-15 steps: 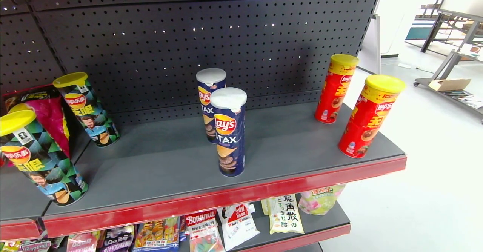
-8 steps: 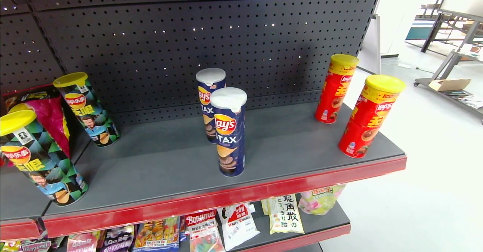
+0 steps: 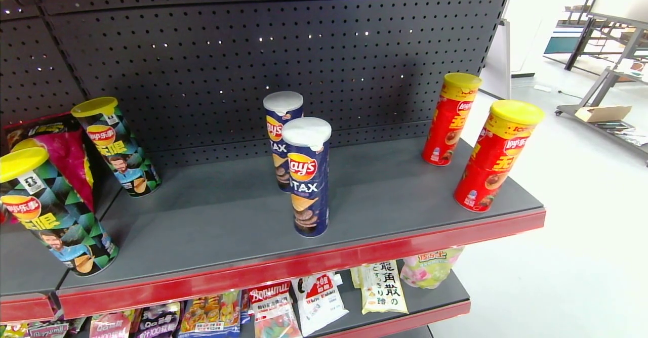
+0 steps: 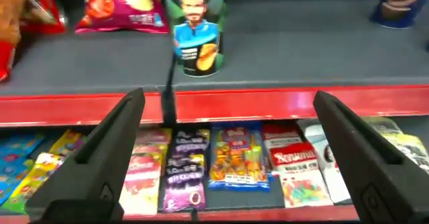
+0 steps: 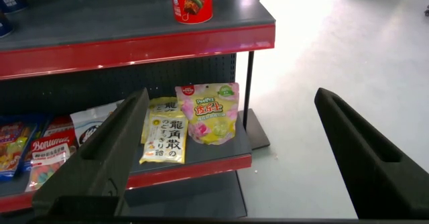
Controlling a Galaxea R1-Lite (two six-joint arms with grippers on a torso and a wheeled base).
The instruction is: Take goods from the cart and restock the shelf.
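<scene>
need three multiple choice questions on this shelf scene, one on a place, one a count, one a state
1. Where on the top shelf do the red cans stand?
A) left end
B) middle
C) right end

2. How many blue cans stand there?
A) one
B) two
C) three

3. How is the left gripper?
A) open and empty
B) shut on a can
C) shut on a bag

Answers:
1 C, both stand near the right end.
2 B, one stands behind the other.
3 A, its jaws stand apart with nothing between.

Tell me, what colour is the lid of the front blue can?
White: the lid of the front blue can shows best in the head view.
</scene>
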